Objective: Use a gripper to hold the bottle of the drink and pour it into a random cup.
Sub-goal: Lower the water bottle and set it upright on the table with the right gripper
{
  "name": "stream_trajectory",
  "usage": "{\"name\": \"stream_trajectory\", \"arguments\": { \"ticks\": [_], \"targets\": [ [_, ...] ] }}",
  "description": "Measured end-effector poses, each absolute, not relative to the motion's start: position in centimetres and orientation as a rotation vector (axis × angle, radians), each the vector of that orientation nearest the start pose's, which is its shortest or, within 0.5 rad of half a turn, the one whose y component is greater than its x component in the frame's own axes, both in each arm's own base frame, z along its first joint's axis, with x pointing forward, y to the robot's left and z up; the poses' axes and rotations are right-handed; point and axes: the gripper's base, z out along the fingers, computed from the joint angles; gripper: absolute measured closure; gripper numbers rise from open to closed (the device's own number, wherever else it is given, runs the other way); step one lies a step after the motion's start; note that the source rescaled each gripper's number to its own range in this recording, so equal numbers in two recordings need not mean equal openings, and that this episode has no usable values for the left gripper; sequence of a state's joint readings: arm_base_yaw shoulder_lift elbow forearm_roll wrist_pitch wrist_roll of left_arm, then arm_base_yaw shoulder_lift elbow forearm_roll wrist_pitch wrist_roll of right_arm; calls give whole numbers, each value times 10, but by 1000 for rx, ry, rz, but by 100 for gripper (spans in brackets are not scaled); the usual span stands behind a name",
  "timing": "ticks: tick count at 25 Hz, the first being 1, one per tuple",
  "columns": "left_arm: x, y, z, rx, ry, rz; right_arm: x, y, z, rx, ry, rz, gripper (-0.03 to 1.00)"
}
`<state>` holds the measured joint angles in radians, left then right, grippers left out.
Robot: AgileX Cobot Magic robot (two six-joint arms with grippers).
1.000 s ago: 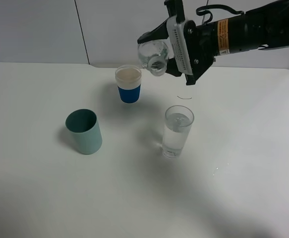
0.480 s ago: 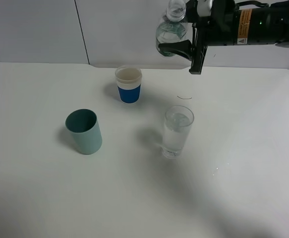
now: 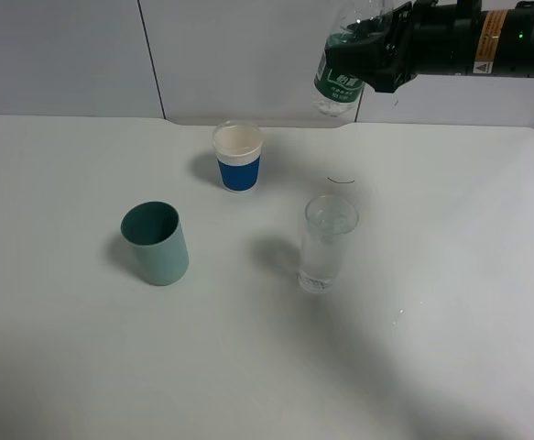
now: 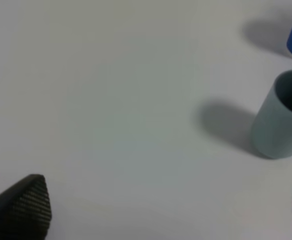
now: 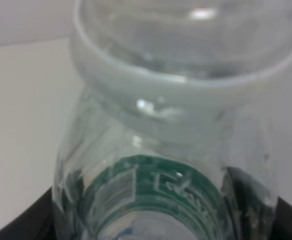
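My right gripper (image 3: pixel 381 44) is shut on the clear bottle (image 3: pixel 339 78) with the dark green label. It holds the bottle high over the table's far side, roughly upright and a little tilted, mouth end up at the frame's top edge. The bottle fills the right wrist view (image 5: pixel 176 150), with dark fingers (image 5: pixel 286 220) at its sides. The tall clear glass cup (image 3: pixel 329 243) stands below and nearer, partly filled with water. My left gripper (image 4: pixel 161 210) is open and empty, low over bare table; it is out of the exterior view.
A teal cup (image 3: pixel 157 243) stands at the left and shows in the left wrist view (image 4: pixel 281 117). A white cup with a blue band (image 3: pixel 238 156) stands at the back. A thin dark mark (image 3: pixel 341 181) and small droplets (image 3: pixel 399 313) lie on the white table (image 3: pixel 83 367).
The right gripper has turned the bottle from tipped, mouth down toward the glass, back to roughly upright, and has lifted it up and to the right. The cups have not moved.
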<state>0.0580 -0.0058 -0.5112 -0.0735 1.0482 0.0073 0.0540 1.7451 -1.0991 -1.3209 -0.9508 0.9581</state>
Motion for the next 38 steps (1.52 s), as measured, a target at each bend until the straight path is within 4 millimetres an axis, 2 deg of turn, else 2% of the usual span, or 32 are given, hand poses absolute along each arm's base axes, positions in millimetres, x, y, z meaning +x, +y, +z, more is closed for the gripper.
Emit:
{"name": "stream_trajectory", "arguments": {
  "ticks": [6, 11, 25, 32, 38],
  "targets": [
    [-6, -6, 282, -47, 2012, -46, 368, 82, 261, -732, 1684, 669, 96],
    [-6, -6, 282, -47, 2012, -46, 370, 81, 253, -728, 1723, 658, 96],
    [-6, -6, 282, -47, 2012, -46, 384, 88, 190, -750, 1900, 677, 96],
    [-6, -6, 282, -47, 2012, -46, 387, 87, 172, -759, 1947, 672, 96],
    [-6, -6, 282, -47, 2012, -47, 385, 90, 158, -845, 1983, 634, 96]
  ]
}}
